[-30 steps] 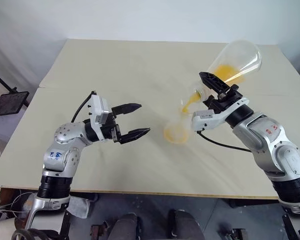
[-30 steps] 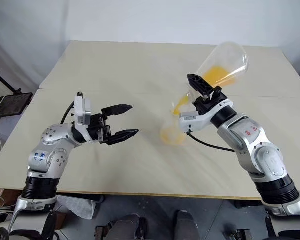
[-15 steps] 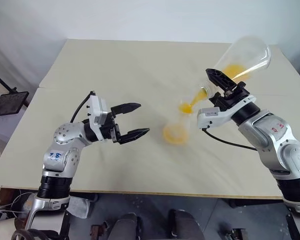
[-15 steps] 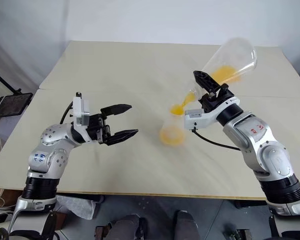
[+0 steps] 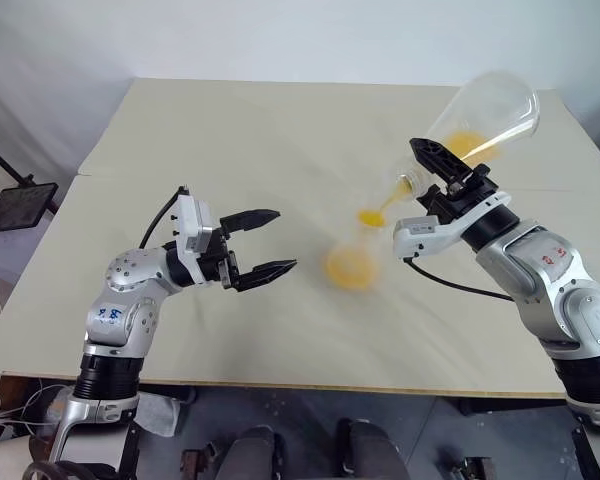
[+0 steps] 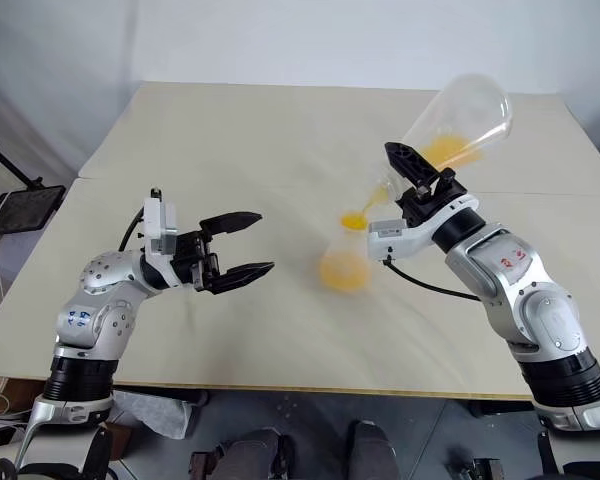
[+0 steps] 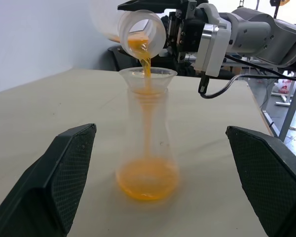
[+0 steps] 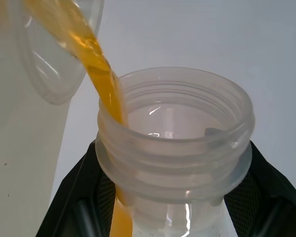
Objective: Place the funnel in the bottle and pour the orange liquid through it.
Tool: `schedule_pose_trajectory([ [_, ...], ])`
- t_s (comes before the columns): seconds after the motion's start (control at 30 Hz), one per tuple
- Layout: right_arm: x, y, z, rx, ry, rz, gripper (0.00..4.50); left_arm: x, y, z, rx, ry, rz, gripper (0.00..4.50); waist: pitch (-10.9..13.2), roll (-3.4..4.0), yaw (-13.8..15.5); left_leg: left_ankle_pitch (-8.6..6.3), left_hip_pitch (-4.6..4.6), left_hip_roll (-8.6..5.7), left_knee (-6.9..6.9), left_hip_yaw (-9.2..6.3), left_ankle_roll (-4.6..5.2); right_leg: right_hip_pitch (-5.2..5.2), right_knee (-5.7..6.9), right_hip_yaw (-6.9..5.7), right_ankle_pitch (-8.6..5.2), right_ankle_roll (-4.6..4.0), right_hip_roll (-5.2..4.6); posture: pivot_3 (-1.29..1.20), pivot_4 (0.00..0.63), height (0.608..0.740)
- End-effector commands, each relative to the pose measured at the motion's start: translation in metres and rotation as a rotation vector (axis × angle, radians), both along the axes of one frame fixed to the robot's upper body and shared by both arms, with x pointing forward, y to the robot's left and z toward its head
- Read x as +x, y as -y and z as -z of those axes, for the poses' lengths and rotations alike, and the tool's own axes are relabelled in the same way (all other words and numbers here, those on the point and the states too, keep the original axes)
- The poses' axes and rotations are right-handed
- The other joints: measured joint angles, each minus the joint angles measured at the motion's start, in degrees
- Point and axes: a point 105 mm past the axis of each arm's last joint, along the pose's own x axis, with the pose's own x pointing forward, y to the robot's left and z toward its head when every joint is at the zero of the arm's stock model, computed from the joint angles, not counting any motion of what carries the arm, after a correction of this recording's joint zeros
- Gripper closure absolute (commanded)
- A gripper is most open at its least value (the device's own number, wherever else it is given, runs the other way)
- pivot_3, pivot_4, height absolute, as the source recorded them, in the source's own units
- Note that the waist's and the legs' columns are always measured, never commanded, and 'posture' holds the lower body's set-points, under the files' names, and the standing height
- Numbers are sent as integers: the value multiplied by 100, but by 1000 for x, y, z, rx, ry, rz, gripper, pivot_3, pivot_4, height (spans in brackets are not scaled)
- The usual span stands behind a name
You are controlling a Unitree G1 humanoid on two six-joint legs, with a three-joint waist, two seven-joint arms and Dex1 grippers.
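Note:
The bottle (image 5: 352, 262) stands upright mid-table, with orange liquid (image 7: 148, 180) pooled in its base. The funnel (image 7: 148, 79) sits in its neck. My right gripper (image 5: 432, 178) is shut on the neck of a larger clear flask (image 5: 487, 105), held tilted mouth-down over the funnel. A thin orange stream (image 7: 145, 55) runs from the flask's mouth into the funnel. More liquid (image 5: 467, 143) lies in the tilted flask. My left gripper (image 5: 286, 240) is open, a short way left of the bottle and apart from it, with its fingers (image 7: 64, 173) on either side in the left wrist view.
The beige table (image 5: 230, 140) stretches behind and to the left of the bottle. A black stand with a dark panel (image 5: 15, 205) is beyond the table's left edge. The front edge runs just below both arms.
The tilted flask and my right gripper have edged slightly up and right. The stream keeps running and the flask holds less liquid. The left gripper has stayed put.

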Motion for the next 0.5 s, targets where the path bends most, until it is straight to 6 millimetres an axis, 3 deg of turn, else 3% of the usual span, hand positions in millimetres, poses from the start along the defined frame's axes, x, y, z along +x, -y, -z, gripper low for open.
schedule_pose_trajectory([
  [0.03, -7, 0, -19, 13, 82, -9, 2036, -1, -4, -5, -9, 33, -7, 0, 0, 0, 1, 0, 0, 0, 0, 0, 0, 0, 0, 0, 0, 0, 0, 0, 150, 740],
  [0.5, -6, -5, -17, 8, 82, -29, 2036, -1, -6, -3, -14, 37, -13, 0, 0, 0, 1, 0, 0, 0, 0, 0, 0, 0, 0, 0, 0, 0, 0, 0, 150, 740],
])
